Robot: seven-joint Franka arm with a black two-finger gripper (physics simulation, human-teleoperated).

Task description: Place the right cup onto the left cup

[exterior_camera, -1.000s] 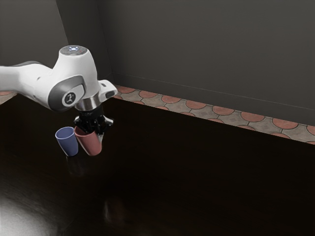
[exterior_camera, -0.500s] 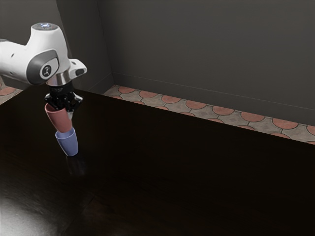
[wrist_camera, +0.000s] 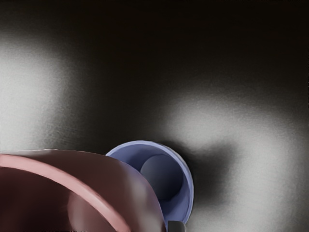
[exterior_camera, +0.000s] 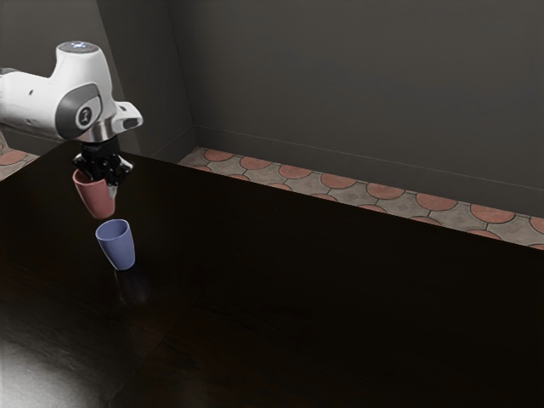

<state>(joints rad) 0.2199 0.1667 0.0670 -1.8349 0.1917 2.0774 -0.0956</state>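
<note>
My gripper (exterior_camera: 104, 173) is at the exterior view's left, shut on the wall of the red cup (exterior_camera: 97, 197) near its rim. The red cup hangs slightly tilted in the air, its base above the blue cup (exterior_camera: 117, 246) and a little toward the exterior view's left. A gap shows between the two cups. The blue cup stands upright on the table with its mouth up. In the wrist view the red cup (wrist_camera: 111, 181) is large and close, covering part of the blue cup (wrist_camera: 186, 193), whose inside is visible.
The dark table (exterior_camera: 323, 297) carries both cups' surroundings and reflects light at its near left part. Behind its far edge lie a patterned floor (exterior_camera: 340, 181) and a grey wall (exterior_camera: 357, 85).
Over the last second my gripper carried the red cup up and toward the exterior view's left, from beside the blue cup to above it. Lately it shifted slightly further left. The blue cup stayed put.
</note>
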